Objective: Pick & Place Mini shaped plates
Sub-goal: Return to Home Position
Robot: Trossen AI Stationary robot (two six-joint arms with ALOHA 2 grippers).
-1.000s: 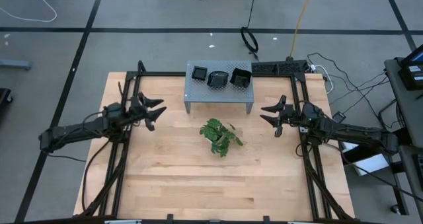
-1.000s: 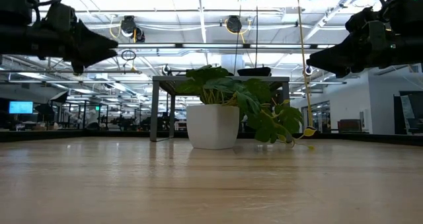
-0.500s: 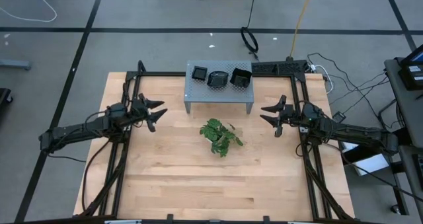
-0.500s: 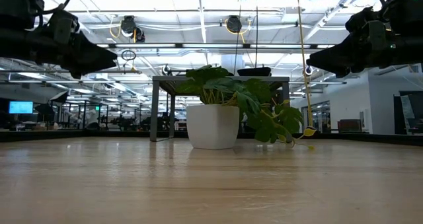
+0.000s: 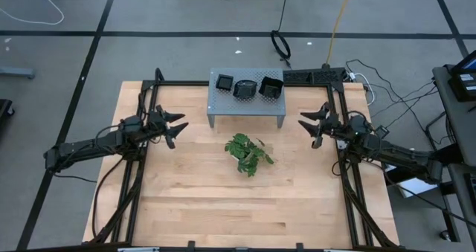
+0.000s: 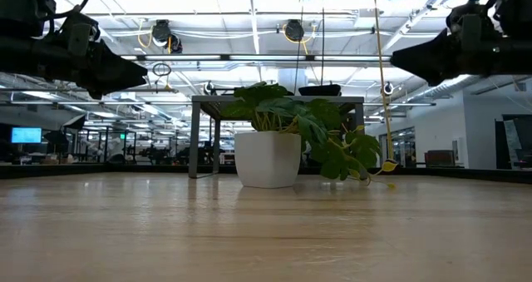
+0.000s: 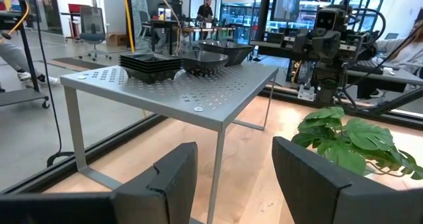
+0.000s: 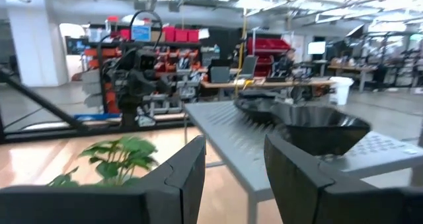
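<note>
The mini shaped plates sit in three black stacks on the grey perforated stand [image 5: 248, 107] at the table's far middle: a small square stack [image 5: 224, 82], a wavy-rimmed stack [image 5: 244, 88] and a larger square stack [image 5: 271, 88]. In the left wrist view the plates [image 7: 151, 64] lie on the stand [image 7: 198, 95]. The right wrist view has them [image 8: 317, 128] close ahead. My left gripper [image 5: 177, 127] [image 7: 234, 178] hangs open left of the stand, above the table. My right gripper [image 5: 312, 127] [image 8: 234, 171] hangs open to the stand's right.
A green leafy plant [image 5: 248, 154] in a white pot [image 6: 268, 159] stands on the table just on the near side of the stand, between the two grippers. Black frame rails [image 5: 141, 170] run along the table's left and right sides. Bare wood [image 5: 245, 207] lies nearer.
My right gripper has moved a little toward the table's far right and risen slightly, staying open. The plates and the plant have kept still.
</note>
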